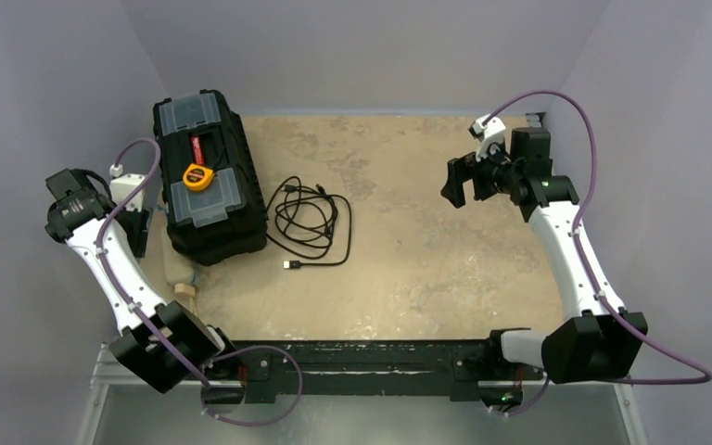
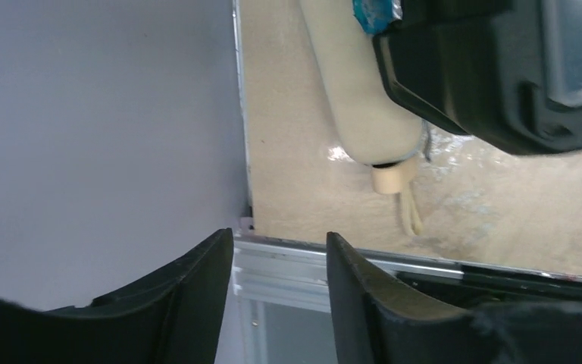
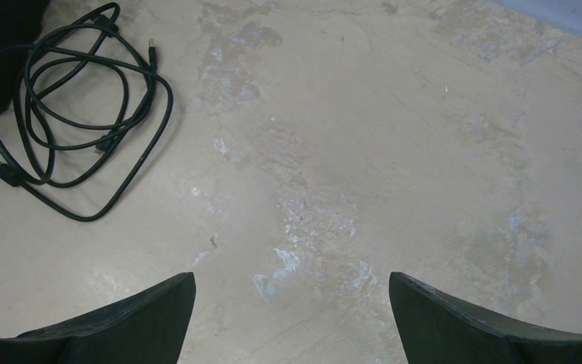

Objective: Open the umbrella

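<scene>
The umbrella point(image 2: 358, 98) lies folded on the table against the left side of the black toolbox point(image 2: 500, 68), which hides part of it. Its beige fabric, cream handle point(image 2: 390, 179) and tan strap point(image 2: 410, 214) show in the left wrist view. In the top view only its near end point(image 1: 179, 271) and handle point(image 1: 185, 291) show beside the toolbox point(image 1: 209, 176). My left gripper point(image 1: 138, 239) is open and empty, above the table's left edge, apart from the umbrella; it also shows in the left wrist view point(image 2: 279, 244). My right gripper point(image 1: 454, 182) is open and empty at the far right; it also shows in the right wrist view point(image 3: 292, 282).
A yellow tape measure point(image 1: 197, 176) sits on the toolbox lid. A coiled black cable point(image 1: 313, 218) lies right of the toolbox; it also shows in the right wrist view point(image 3: 68, 114). Grey walls enclose the table on the left, back and right. A metal rail point(image 2: 311, 265) runs along the near edge.
</scene>
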Controlling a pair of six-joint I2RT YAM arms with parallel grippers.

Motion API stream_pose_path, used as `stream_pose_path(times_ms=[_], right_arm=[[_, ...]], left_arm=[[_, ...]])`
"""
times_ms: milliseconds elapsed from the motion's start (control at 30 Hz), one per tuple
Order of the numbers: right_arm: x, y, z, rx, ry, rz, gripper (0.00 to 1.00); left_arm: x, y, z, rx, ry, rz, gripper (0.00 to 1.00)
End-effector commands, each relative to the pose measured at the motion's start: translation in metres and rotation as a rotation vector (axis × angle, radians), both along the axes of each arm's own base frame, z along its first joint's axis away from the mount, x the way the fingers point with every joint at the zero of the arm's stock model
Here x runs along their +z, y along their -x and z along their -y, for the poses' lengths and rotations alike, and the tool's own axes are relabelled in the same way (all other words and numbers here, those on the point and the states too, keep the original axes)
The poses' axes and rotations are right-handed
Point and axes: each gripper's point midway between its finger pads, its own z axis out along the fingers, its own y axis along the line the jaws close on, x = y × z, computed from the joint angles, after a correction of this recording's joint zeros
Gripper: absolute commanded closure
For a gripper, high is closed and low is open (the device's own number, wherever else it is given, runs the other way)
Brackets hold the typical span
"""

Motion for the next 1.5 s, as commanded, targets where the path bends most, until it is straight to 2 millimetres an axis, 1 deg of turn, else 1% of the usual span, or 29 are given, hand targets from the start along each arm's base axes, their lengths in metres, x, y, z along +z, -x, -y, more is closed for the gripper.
stream_pose_path(times_ms=[0, 100, 167, 267, 300, 333, 400, 467, 567, 700, 767, 900, 1067, 1133, 1267, 1367, 1467], right_arm=[[0.022, -0.004, -0.003, 0.034, 0.000, 0.053, 0.01], [0.021, -0.004, -0.002, 0.034, 0.006, 0.053, 0.01], [0.021, -0.004, -0.002, 0.035, 0.007, 0.052, 0.01], [0.019, -0.006, -0.002, 0.035, 0.010, 0.049, 0.01], [0.018, -0.006, -0.002, 0.034, 0.010, 0.046, 0.01], [0.017, -0.006, -0.002, 0.035, 0.010, 0.045, 0.01], [0.016, -0.007, -0.002, 0.033, 0.008, 0.047, 0.01], [0.014, -0.007, -0.002, 0.031, 0.007, 0.045, 0.01], [0.015, -0.007, -0.001, 0.025, 0.008, 0.044, 0.01], [0.014, -0.007, 0.000, 0.022, 0.011, 0.047, 0.01], [0.014, -0.008, -0.001, 0.023, 0.010, 0.047, 0.01], [0.014, -0.009, -0.003, 0.031, 0.000, 0.046, 0.01], [0.012, -0.010, -0.004, 0.035, -0.006, 0.042, 0.01], [0.011, -0.010, -0.004, 0.034, -0.006, 0.039, 0.01], [0.007, -0.011, -0.005, 0.039, -0.009, 0.031, 0.01], [0.004, -0.011, -0.005, 0.039, -0.007, 0.023, 0.01], [0.004, -0.010, -0.006, 0.042, -0.007, 0.020, 0.01]], left_arm=[[-0.009, -0.026, -0.035, -0.059, -0.110, 0.032, 0.58], [-0.021, -0.043, -0.037, -0.112, -0.101, 0.076, 0.66], [-0.028, -0.053, -0.033, -0.147, -0.066, 0.106, 0.69], [-0.037, -0.066, -0.020, -0.214, 0.012, 0.147, 0.75], [-0.039, -0.070, -0.017, -0.233, 0.023, 0.165, 0.78], [-0.040, -0.075, -0.014, -0.255, 0.033, 0.188, 0.82], [-0.045, -0.081, -0.002, -0.310, 0.084, 0.212, 0.93], [-0.050, -0.083, 0.013, -0.374, 0.122, 0.223, 1.00], [-0.053, -0.083, 0.034, -0.458, 0.151, 0.256, 1.00], [-0.061, -0.088, 0.060, -0.522, 0.181, 0.269, 1.00], [-0.065, -0.094, 0.075, -0.546, 0.195, 0.263, 1.00], [-0.067, -0.113, 0.105, -0.595, 0.211, 0.280, 1.00], [-0.062, -0.148, 0.137, -0.620, 0.228, 0.302, 1.00], [-0.058, -0.165, 0.151, -0.625, 0.240, 0.307, 1.00], [-0.058, -0.206, 0.174, -0.634, 0.234, 0.295, 1.00], [-0.054, -0.244, 0.183, -0.602, 0.244, 0.306, 1.00], [-0.046, -0.286, 0.180, -0.531, 0.262, 0.326, 1.00]])
